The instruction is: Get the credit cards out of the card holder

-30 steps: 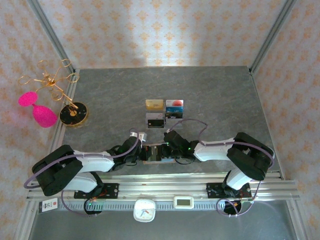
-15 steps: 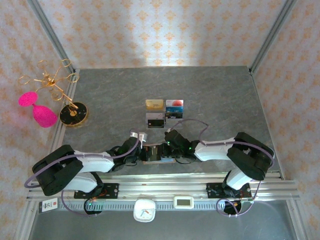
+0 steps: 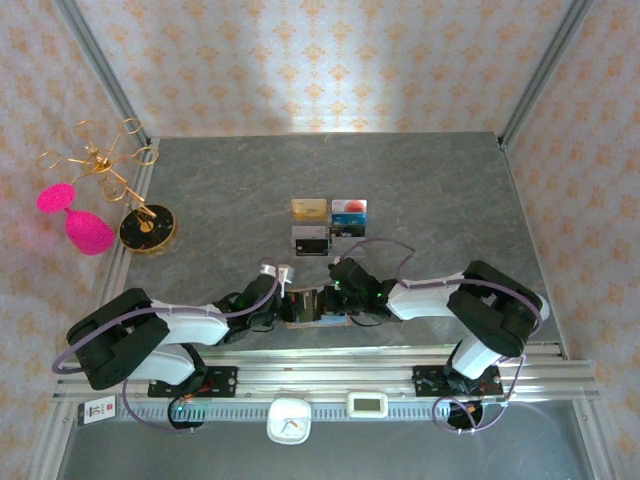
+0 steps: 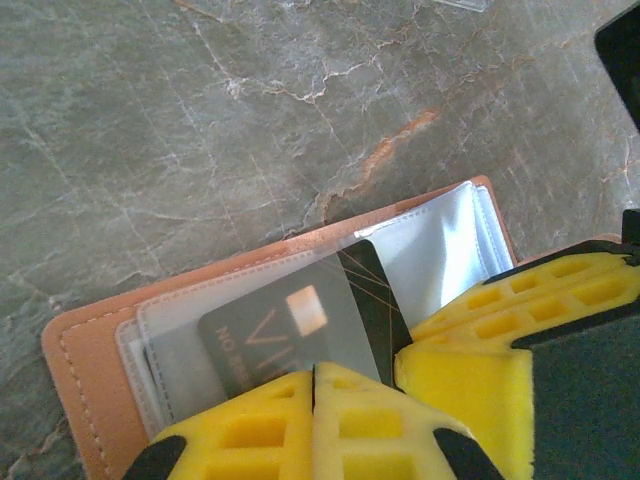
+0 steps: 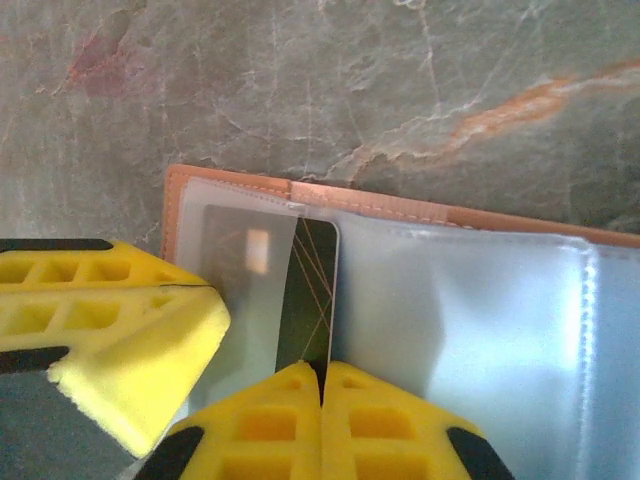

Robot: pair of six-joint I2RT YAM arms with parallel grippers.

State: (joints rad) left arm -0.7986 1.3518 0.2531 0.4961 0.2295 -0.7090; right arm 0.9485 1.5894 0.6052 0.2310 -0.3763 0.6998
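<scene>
The tan leather card holder (image 3: 313, 318) lies open near the table's front edge, between both grippers. A black card (image 4: 378, 292) sticks partly out of its clear sleeve. My right gripper (image 5: 322, 368) is shut on the exposed end of this black card (image 5: 312, 270). My left gripper (image 4: 315, 373) is shut, with its tips resting on the sleeve over the card's covered half. Its yellow fingers (image 5: 120, 325) show beside the right gripper. Several credit cards lie further back on the table: a gold one (image 3: 310, 208), a blue-and-red one (image 3: 349, 207) and a dark one (image 3: 311, 240).
A gold wire stand (image 3: 100, 165) with pink pieces and a black round base (image 3: 147, 227) stands at the table's left edge. Patterned walls enclose three sides. The metal rail (image 3: 330, 375) carrying the arm bases runs along the front.
The right gripper's jaws have closed on the black card's end. The left gripper stays shut on the sleeve, and both arms have barely shifted.
</scene>
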